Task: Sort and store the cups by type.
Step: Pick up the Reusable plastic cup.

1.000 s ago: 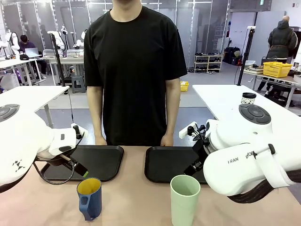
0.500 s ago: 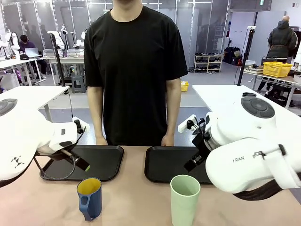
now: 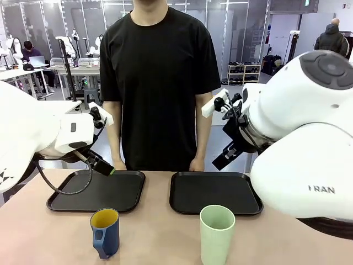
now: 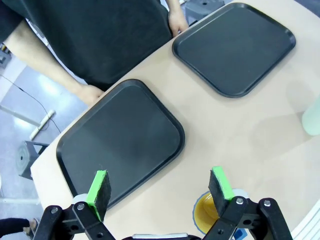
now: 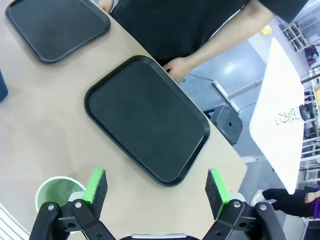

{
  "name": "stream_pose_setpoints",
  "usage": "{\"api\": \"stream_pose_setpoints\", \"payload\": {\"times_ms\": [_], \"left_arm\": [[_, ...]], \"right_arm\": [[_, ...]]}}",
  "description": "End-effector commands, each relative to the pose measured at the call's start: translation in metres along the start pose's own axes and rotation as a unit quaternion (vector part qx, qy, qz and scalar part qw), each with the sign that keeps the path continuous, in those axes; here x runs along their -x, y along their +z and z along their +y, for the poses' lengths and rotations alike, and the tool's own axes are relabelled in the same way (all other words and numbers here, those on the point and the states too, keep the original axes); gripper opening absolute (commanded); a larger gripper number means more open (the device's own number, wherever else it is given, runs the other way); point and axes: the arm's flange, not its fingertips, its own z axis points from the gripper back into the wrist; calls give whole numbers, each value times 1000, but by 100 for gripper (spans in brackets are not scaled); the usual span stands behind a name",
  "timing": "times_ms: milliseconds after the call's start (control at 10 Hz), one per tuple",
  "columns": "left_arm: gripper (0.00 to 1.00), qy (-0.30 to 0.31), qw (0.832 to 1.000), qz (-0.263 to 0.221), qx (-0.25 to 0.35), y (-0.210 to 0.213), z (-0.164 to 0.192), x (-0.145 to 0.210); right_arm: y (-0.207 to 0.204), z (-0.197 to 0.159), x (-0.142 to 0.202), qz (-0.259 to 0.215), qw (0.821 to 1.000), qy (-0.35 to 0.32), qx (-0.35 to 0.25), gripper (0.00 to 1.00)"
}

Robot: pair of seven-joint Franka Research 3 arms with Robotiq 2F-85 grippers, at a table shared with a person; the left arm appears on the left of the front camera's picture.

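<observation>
The dark blue mug (image 3: 105, 232), yellow inside, stands at the table's near edge, left of centre. Right of it stands the tall mint-green tumbler (image 3: 217, 235). My left gripper (image 3: 103, 166) hangs open above the left black tray (image 3: 66, 203), up and back from the mug. In the left wrist view its green pads (image 4: 98, 187) stand wide apart over that tray (image 4: 120, 140), with the mug's yellow mouth (image 4: 206, 216) beside one finger. My right gripper (image 3: 222, 160) is open above the right tray (image 3: 215, 193). In the right wrist view the tumbler (image 5: 56, 193) sits by one pad (image 5: 95, 186).
A person in a black shirt stands at the far edge, a hand (image 3: 117, 164) resting behind each tray. Both trays are bare. Bare tan tabletop (image 3: 160, 232) lies between the cups. A white side table (image 5: 285, 110) stands off the right end.
Both arms have risen well above the table, lifting the grippers from tray level to higher up. Both cups, the trays and the person have stayed where they were.
</observation>
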Motion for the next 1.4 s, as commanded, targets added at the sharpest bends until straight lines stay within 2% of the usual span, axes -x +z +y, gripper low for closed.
{"api": "stream_pose_setpoints", "payload": {"times_ms": [0,200,300,600,700,800,900,1100,1300], "left_arm": [[100,2,1000,15,-13,-4,-7,10],[100,-6,1000,11,-25,-3,-13,12],[100,-6,1000,3,-1,-1,-3,1],[100,-7,1000,4,-1,-2,-1,2],[100,-4,1000,-11,25,-9,15,2],[100,14,1000,-15,3,-17,46,7],[100,56,998,-15,7,-25,84,20],[100,102,994,-27,0,-41,140,42],[100,143,990,-4,7,-62,192,63]], "right_arm": [[-1,12,6,9,1000,-3,12,100],[5,4,-1,-1,1000,4,4,100],[5,4,-1,-1,1000,4,4,100],[6,5,-1,-1,1000,6,4,100],[-4,-12,0,6,999,-36,2,100],[-16,-34,4,-4,998,-65,-11,100],[-35,-63,10,7,995,-98,-18,100],[-64,-110,23,36,989,-142,-32,100],[-97,-157,43,79,976,-198,-44,100]]}}
